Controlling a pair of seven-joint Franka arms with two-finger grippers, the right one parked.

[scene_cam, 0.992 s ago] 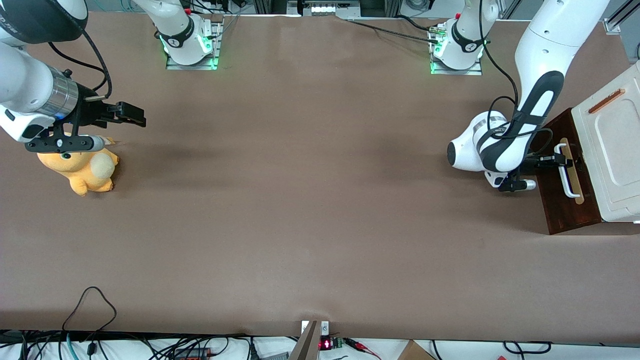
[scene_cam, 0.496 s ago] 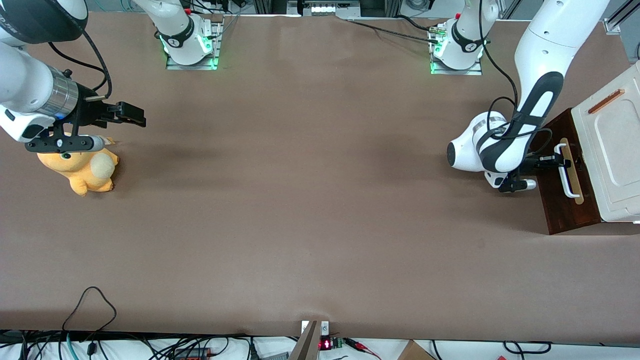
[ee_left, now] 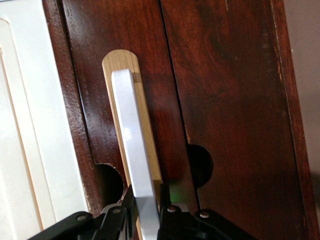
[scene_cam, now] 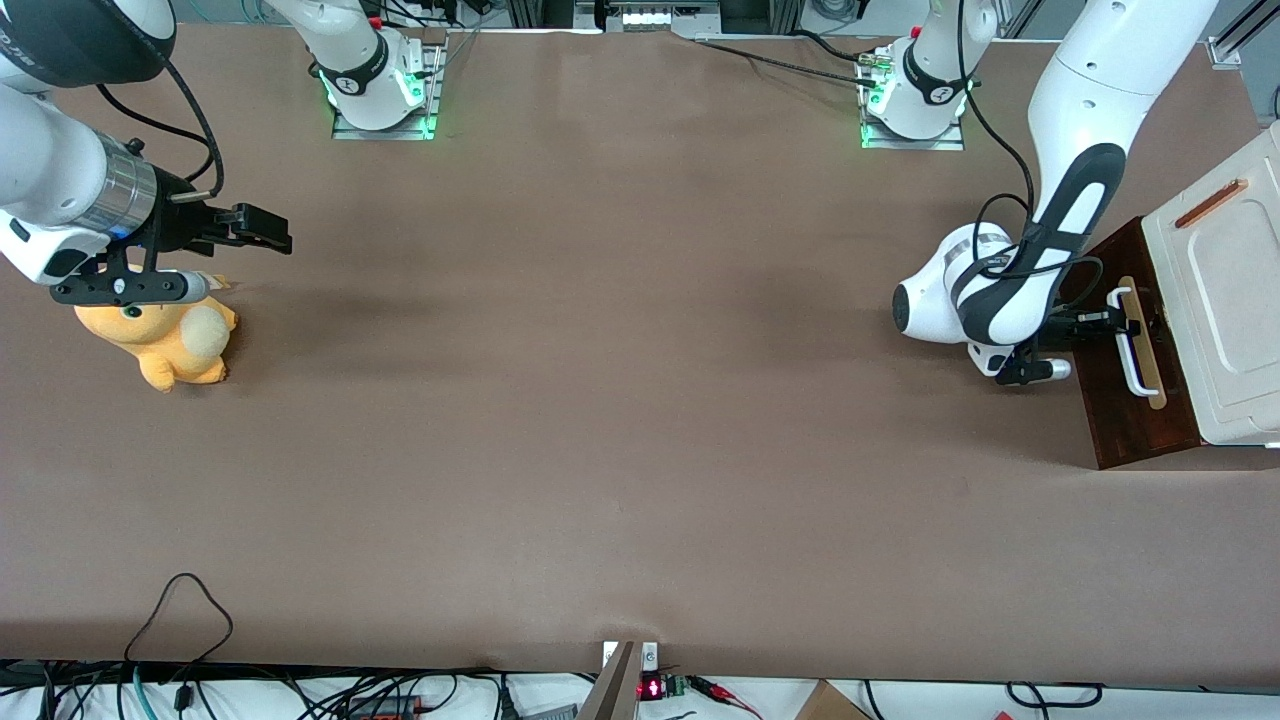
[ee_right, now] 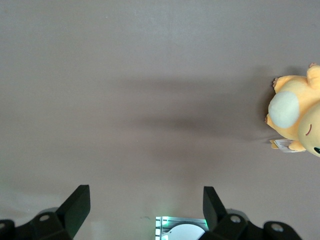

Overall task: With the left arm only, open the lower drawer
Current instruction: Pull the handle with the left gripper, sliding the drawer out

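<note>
The lower drawer point(scene_cam: 1130, 410) shows as a dark brown wooden front below the cream-white cabinet top point(scene_cam: 1235, 290), at the working arm's end of the table. Its white bar handle point(scene_cam: 1137, 358) sits on a light tan strip point(scene_cam: 1153, 380). The left arm point(scene_cam: 1010, 290) reaches down to it, and its gripper point(scene_cam: 1122, 322) is at the handle's end farther from the front camera. In the left wrist view the gripper point(ee_left: 146, 210) is shut on the white handle point(ee_left: 131, 140). The black fingers point(ee_left: 166, 197) press both sides of the bar against the dark wood point(ee_left: 225, 100).
A copper bar point(scene_cam: 1212, 202) lies on the cabinet top. An orange plush toy point(scene_cam: 165, 340) sits toward the parked arm's end of the table, also seen in the right wrist view point(ee_right: 295, 120). Brown tabletop point(scene_cam: 620, 380) spreads between the two ends.
The left arm, its gripper and the gripped handle have stayed in place. The grip is unchanged.
</note>
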